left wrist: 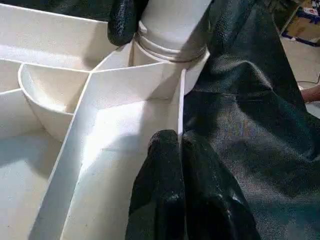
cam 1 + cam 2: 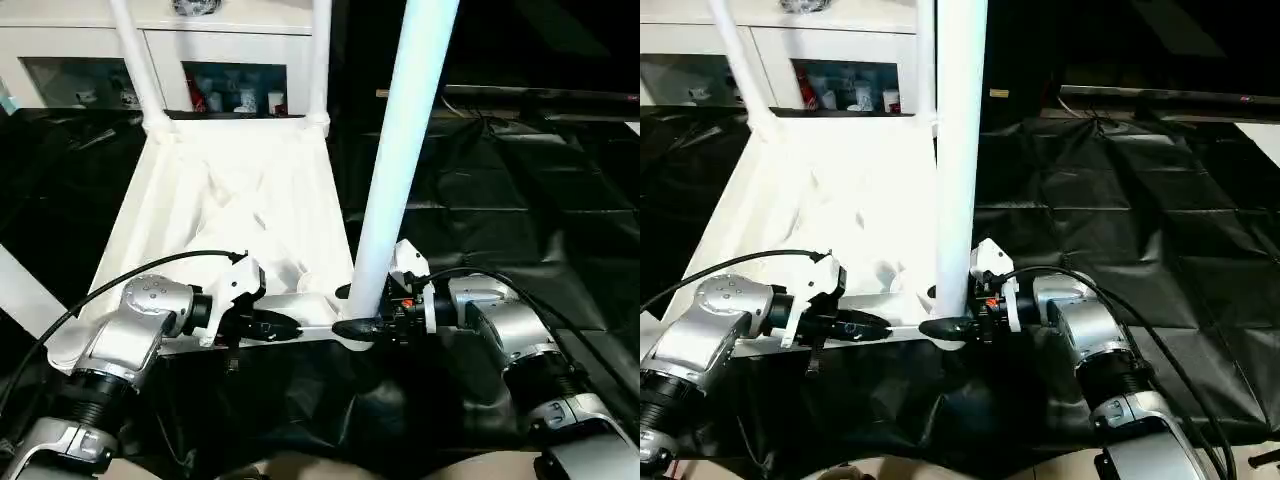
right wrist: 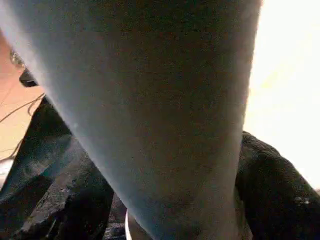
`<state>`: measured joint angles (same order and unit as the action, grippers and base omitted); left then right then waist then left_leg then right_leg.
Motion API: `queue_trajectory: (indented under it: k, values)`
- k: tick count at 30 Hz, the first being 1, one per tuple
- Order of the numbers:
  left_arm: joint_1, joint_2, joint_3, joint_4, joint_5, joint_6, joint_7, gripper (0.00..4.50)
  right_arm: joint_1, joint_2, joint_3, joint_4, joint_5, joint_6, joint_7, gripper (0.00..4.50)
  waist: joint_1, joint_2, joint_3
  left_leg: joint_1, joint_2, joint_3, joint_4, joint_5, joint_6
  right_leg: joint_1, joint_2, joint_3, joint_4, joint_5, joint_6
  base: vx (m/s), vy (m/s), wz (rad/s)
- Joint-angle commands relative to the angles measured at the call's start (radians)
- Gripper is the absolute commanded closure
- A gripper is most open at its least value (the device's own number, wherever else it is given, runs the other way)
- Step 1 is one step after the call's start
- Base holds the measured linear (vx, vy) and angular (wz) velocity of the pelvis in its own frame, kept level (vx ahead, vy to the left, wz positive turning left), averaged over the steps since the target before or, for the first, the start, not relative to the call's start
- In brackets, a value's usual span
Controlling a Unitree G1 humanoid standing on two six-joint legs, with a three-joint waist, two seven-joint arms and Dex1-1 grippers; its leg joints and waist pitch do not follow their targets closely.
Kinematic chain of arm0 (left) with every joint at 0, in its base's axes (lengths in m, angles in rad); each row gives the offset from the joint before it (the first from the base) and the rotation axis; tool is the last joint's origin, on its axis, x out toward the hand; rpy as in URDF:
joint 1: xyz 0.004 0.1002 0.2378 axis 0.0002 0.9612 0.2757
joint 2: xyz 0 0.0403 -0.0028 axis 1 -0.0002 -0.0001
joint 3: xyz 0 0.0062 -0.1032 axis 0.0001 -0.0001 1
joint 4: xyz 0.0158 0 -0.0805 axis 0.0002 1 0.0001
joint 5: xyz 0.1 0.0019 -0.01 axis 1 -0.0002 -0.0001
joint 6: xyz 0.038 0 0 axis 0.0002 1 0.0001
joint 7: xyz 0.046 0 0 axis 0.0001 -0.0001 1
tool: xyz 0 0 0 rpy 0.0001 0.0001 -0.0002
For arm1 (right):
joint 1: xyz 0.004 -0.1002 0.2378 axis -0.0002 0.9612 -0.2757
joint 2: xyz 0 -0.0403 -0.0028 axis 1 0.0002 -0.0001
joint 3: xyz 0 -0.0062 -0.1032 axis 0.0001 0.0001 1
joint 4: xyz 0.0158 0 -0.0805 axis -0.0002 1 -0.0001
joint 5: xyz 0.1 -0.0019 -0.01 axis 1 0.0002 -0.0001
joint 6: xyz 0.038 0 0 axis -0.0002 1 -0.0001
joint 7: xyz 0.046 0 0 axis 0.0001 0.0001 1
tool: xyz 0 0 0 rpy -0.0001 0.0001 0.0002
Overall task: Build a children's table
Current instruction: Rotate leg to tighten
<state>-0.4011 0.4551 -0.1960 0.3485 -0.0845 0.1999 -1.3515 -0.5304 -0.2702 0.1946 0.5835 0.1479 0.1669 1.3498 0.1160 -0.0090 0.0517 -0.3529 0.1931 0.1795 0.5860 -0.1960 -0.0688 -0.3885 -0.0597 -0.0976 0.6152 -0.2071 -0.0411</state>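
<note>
The white tabletop (image 2: 190, 210) lies upside down on a black sheet, ribbed underside up. Two white legs (image 2: 135, 60) (image 2: 320, 60) stand in its far corner sockets. A third leg (image 2: 400, 150) rises upright from the near right corner socket (image 1: 172, 52). My right gripper (image 2: 352, 310) is shut on this leg just above the socket, one black finger in front of it and one behind. In the right wrist view the leg (image 3: 150, 115) stands close between the fingers. My left gripper (image 1: 180, 145) is shut on the tabletop's thin near rim wall, a short way left of that corner.
The black sheet (image 2: 500, 210) covers the floor to the right and front. A white glass-door cabinet (image 2: 230, 65) stands behind the tabletop. A white bar (image 2: 22, 290) slants along the left edge. A dark low shelf (image 2: 520, 95) runs across the back right.
</note>
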Motion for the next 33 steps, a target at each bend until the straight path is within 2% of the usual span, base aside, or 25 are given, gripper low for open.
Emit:
queue_trajectory:
  k: [1,3,7,8,9,10,11,12,14,15,16,18,21,23,25,27,28,29,30,33]
  values:
    - [-0.018,-0.030,-0.003,-0.050,-0.053,-0.005,0.014,4.50,0.012,0.018,0.051,-0.040,0.005,0.017,0.038,1.49,-0.001,-0.004,-0.064,0.004,0.055,-0.014,-0.060,-0.072,0.083,0.051,-0.099,0.067,-0.062,-0.098,-0.206,0.000,0.000,0.00]
    - [-0.017,-0.037,0.001,-0.050,-0.052,-0.008,0.027,4.50,0.016,0.022,0.053,-0.040,0.004,0.018,0.026,1.80,0.000,-0.005,-0.063,0.003,0.054,-0.014,-0.061,-0.076,0.081,0.052,-0.100,0.067,-0.063,-0.108,-0.201,0.000,0.000,0.00]
    - [-0.035,-0.078,0.024,-0.033,-0.036,-0.004,0.120,4.50,0.026,0.064,0.031,-0.006,-0.016,-0.012,-0.089,1.91,-0.002,-0.008,-0.060,0.002,0.052,-0.015,-0.062,-0.095,0.064,0.051,-0.103,0.068,-0.070,-0.165,-0.184,0.000,0.000,0.00]
    - [-0.044,-0.095,0.030,-0.023,-0.028,0.002,0.158,4.50,0.019,0.093,0.010,0.025,-0.028,-0.018,-0.175,1.93,-0.003,-0.008,-0.060,0.003,0.052,-0.015,-0.063,-0.098,0.060,0.050,-0.103,0.069,-0.071,-0.176,-0.181,0.000,0.000,0.00]
    - [-0.061,-0.128,0.037,-0.006,-0.008,0.001,0.230,4.50,0.007,0.141,-0.023,0.077,-0.045,-0.032,-0.318,1.95,-0.007,-0.009,-0.058,0.003,0.050,-0.016,-0.064,-0.106,0.051,0.050,-0.104,0.069,-0.075,-0.203,-0.176,0.000,0.000,0.00]
    - [-0.063,-0.131,0.037,-0.005,-0.006,0.000,0.237,4.50,0.006,0.145,-0.026,0.082,-0.046,-0.033,-0.329,1.97,-0.016,-0.008,-0.053,0.003,0.048,-0.017,-0.069,-0.123,0.034,0.048,-0.102,0.067,-0.082,-0.255,-0.162,0.000,0.000,0.00]
    - [-0.072,-0.153,0.038,0.004,0.007,-0.009,0.279,4.50,-0.004,0.172,-0.045,0.112,-0.054,-0.028,-0.413,1.99,-0.019,-0.010,-0.054,0.003,0.046,-0.019,-0.069,-0.132,0.027,0.051,-0.105,0.067,-0.086,-0.288,-0.152,0.000,0.000,0.00]
    - [-0.073,-0.154,0.038,0.005,0.008,-0.009,0.281,4.50,-0.005,0.174,-0.047,0.114,-0.054,-0.027,-0.419,2.00,-0.025,-0.009,-0.056,0.005,0.047,-0.021,-0.069,-0.131,0.016,0.052,-0.106,0.068,-0.086,-0.309,-0.144,0.000,0.000,0.00]
    - [-0.090,-0.194,0.037,0.021,0.042,-0.011,0.374,4.50,-0.015,0.220,-0.079,0.155,-0.057,-0.050,-0.546,2.02,-0.028,-0.008,-0.055,0.006,0.048,-0.019,-0.068,-0.130,0.024,0.047,-0.104,0.070,-0.087,-0.293,-0.145,0.000,0.000,0.00]
    - [-0.095,-0.208,0.037,0.024,0.051,-0.010,0.403,4.50,-0.017,0.233,-0.086,0.164,-0.059,-0.062,-0.583,2.02,-0.028,-0.002,-0.057,0.007,0.046,-0.018,-0.066,-0.129,0.025,0.048,-0.103,0.071,-0.087,-0.280,-0.146,0.000,0.000,0.00]
    - [-0.095,-0.212,0.037,0.025,0.053,-0.009,0.412,4.50,-0.018,0.236,-0.087,0.166,-0.060,-0.065,-0.593,2.03,-0.028,-0.005,-0.059,0.005,0.046,-0.017,-0.066,-0.118,0.028,0.050,-0.103,0.071,-0.085,-0.262,-0.148,0.000,0.000,0.00]
    - [-0.096,-0.261,0.042,0.021,0.072,0.008,0.511,4.50,-0.025,0.273,-0.104,0.191,-0.080,-0.099,-0.707,2.03,-0.027,0.003,-0.060,0.006,0.049,-0.018,-0.065,-0.105,0.032,0.049,-0.102,0.071,-0.080,-0.206,-0.162,0.000,0.000,0.00]
    - [-0.078,-0.311,0.032,0.003,0.082,0.021,0.561,4.50,-0.028,0.312,-0.107,0.209,-0.096,-0.128,-0.738,2.03,-0.028,-0.001,-0.064,0.003,0.048,-0.017,-0.064,-0.083,0.044,0.053,-0.101,0.070,-0.070,-0.139,-0.182,0.000,0.000,0.00]
    - [-0.075,-0.316,0.029,0.000,0.083,0.022,0.561,4.50,-0.028,0.315,-0.104,0.210,-0.097,-0.136,-0.733,2.03,-0.025,0.001,-0.066,0.005,0.048,-0.015,-0.060,-0.072,0.058,0.053,-0.101,0.071,-0.069,-0.106,-0.190,0.000,0.000,0.00]
    - [-0.069,-0.320,0.016,-0.012,0.084,0.022,0.557,4.50,-0.032,0.320,-0.100,0.217,-0.089,-0.157,-0.716,1.33,-0.027,-0.003,-0.066,0.001,0.049,-0.016,-0.061,-0.064,0.072,0.055,-0.100,0.070,-0.065,-0.076,-0.197,0.000,0.000,0.00]
    - [-0.067,-0.319,0.012,-0.016,0.081,0.017,0.548,4.50,-0.032,0.320,-0.102,0.215,-0.080,-0.153,-0.703,1.32,-0.028,0.001,-0.066,0.001,0.050,-0.015,-0.060,-0.080,0.074,0.055,-0.103,0.070,-0.065,-0.075,-0.208,0.000,0.000,0.00]
    - [-0.062,-0.313,0.013,-0.026,0.074,0.016,0.532,4.50,-0.033,0.315,-0.093,0.209,-0.076,-0.154,-0.682,1.16,-0.038,-0.003,-0.062,-0.010,0.052,-0.019,-0.067,-0.081,0.073,0.060,-0.103,0.069,-0.066,-0.083,-0.200,0.000,0.000,0.00]
    - [-0.053,-0.299,0.012,-0.038,0.066,0.010,0.509,4.50,-0.033,0.300,-0.076,0.200,-0.087,-0.162,-0.647,1.16,-0.034,-0.003,-0.063,-0.008,0.048,-0.022,-0.063,-0.083,0.070,0.063,-0.104,0.065,-0.068,-0.101,-0.193,0.000,0.000,0.00]
    - [-0.050,-0.293,0.012,-0.042,0.063,0.007,0.502,4.50,-0.031,0.294,-0.070,0.195,-0.091,-0.163,-0.631,1.02,-0.036,-0.004,-0.066,0.001,0.048,-0.017,-0.060,-0.084,0.072,0.057,-0.102,0.070,-0.068,-0.103,-0.193,0.000,0.000,0.00]
    - [-0.046,-0.284,0.018,-0.045,0.059,0.003,0.481,4.50,-0.031,0.275,-0.061,0.186,-0.092,-0.158,-0.589,0.94,-0.035,-0.004,-0.063,0.002,0.051,-0.017,-0.061,-0.084,0.076,0.055,-0.101,0.071,-0.066,-0.086,-0.207,0.000,0.000,0.00]
